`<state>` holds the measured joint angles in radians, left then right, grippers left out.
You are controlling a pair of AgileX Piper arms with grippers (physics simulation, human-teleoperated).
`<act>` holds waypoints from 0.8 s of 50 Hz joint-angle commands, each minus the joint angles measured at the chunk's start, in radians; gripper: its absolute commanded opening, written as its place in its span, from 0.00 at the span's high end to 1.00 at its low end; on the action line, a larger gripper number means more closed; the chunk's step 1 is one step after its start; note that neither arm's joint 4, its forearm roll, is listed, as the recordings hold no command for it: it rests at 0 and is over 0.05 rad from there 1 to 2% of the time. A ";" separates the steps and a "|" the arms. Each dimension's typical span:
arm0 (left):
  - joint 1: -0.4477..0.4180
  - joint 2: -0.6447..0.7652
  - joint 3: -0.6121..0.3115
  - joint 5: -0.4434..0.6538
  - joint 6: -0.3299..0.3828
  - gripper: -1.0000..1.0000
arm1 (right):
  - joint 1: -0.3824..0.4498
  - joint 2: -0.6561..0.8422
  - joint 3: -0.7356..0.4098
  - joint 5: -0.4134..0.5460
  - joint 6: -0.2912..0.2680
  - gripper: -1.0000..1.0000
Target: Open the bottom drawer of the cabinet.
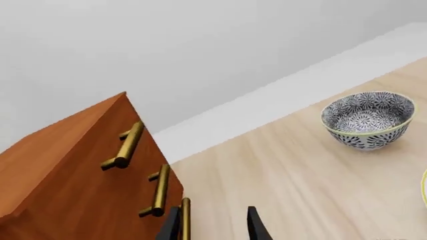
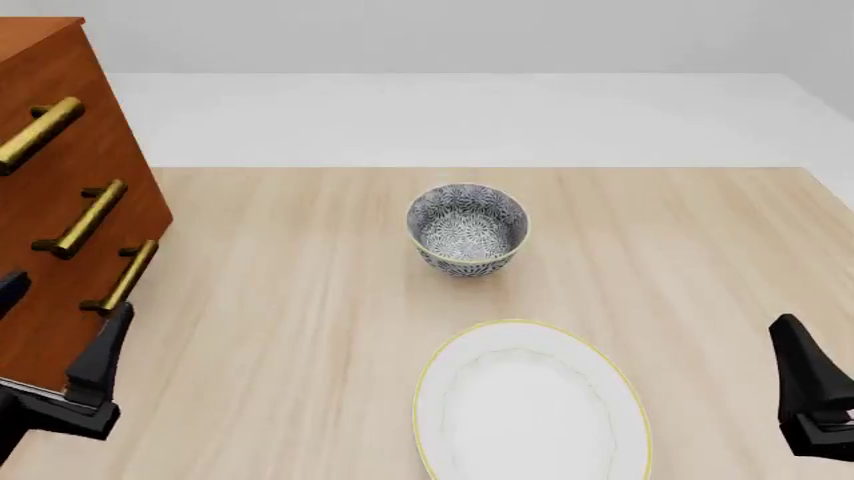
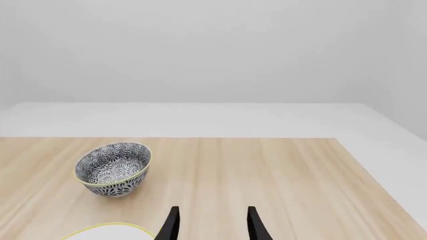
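The cabinet [image 2: 60, 190] is seen at the far left of the light, wood-grained table [image 2: 307, 300]: a smooth reddish-brown box with three cylindrical brass bar handles on its front. The bottom drawer [image 2: 74, 320] is marked by the lowest handle [image 2: 123, 277] and appears flush with the cabinet face, no gap being visible.

The left gripper [image 1: 213, 227] is held with its two flat black fingers spread apart, nothing clamped between them. In the left wrist view one finger [image 1: 172, 226] lies just beside the lowest brass bar [image 1: 185, 217], on the cabinet side of it; contact cannot be told.

The right gripper [image 3: 212, 225] is likewise parted and empty, over bare table at the near right.

A round, deep bowl [image 2: 466, 226] with a fine blue-and-white pattern and pale yellow rim stands mid-table. A flat white oval plate [image 2: 531, 405], thinly yellow-edged, lies nearer, apart from the bowl.
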<state>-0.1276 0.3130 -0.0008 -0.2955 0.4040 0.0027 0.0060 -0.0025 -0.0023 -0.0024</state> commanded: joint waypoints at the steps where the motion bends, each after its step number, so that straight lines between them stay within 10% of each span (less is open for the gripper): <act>1: -0.013 0.521 0.001 -0.485 0.160 0.00 | 0.000 0.001 0.000 -0.001 0.002 0.00; 6: 0.004 0.967 0.001 -0.916 0.219 0.00 | 0.001 -0.001 0.000 0.000 0.000 0.00; 40: 0.107 1.143 0.001 -0.925 0.549 0.00 | 0.003 0.002 0.000 -0.003 0.000 0.00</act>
<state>-0.0656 1.3806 -0.0001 -1.2007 0.8825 0.0045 0.0080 -0.0026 -0.0047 -0.0016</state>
